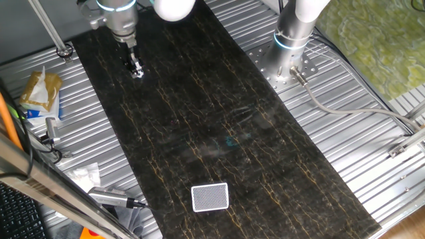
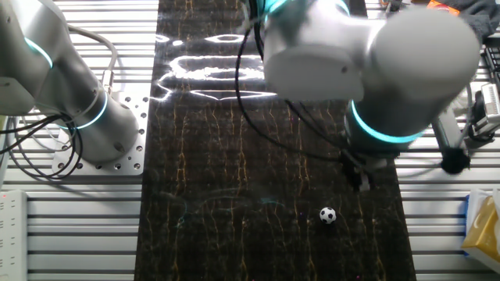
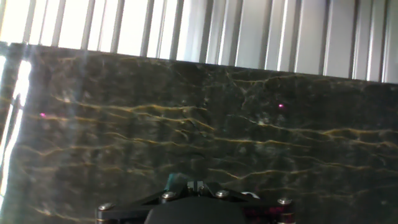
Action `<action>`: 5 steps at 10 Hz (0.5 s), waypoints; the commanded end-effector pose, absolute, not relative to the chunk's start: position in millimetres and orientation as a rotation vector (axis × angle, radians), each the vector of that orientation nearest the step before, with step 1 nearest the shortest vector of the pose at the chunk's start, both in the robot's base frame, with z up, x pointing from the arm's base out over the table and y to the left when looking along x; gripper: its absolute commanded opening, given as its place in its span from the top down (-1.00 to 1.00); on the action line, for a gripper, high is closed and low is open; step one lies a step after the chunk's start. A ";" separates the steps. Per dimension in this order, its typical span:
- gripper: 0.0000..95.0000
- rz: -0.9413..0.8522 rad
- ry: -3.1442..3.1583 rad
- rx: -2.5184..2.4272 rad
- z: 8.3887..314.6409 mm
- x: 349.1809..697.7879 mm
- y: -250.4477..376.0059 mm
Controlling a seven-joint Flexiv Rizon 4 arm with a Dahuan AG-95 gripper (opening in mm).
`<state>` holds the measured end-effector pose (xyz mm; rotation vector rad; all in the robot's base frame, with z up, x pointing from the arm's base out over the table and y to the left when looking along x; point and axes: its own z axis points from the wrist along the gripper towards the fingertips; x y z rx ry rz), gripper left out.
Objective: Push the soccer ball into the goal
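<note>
The soccer ball (image 2: 327, 215) is a tiny white ball with black patches. It lies on the dark marble-patterned mat (image 2: 234, 172). In one fixed view the ball (image 1: 138, 74) shows as a small white speck just below my gripper (image 1: 135, 65) at the mat's far end. In the other fixed view my gripper (image 2: 359, 178) hangs just behind and to the right of the ball, low over the mat. The fingers look closed together and hold nothing. The goal (image 1: 210, 197), a white-framed box with grey mesh, stands at the mat's near end. The hand view shows my gripper (image 3: 195, 184) over bare mat, with no ball.
A second arm's base (image 1: 292, 41) stands on the ribbed metal table right of the mat, with a grey cable (image 1: 332, 106) running from it. A yellow pack of tissues and loose tools (image 1: 109, 197) lie on the table left of the mat.
</note>
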<state>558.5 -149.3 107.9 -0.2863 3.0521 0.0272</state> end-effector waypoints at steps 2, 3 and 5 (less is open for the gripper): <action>1.00 0.011 3.031 -0.381 101.2 555.5 -186.2; 1.00 0.008 3.027 -0.404 100.0 555.8 -192.4; 1.00 -0.011 3.005 -0.469 96.2 556.5 -207.6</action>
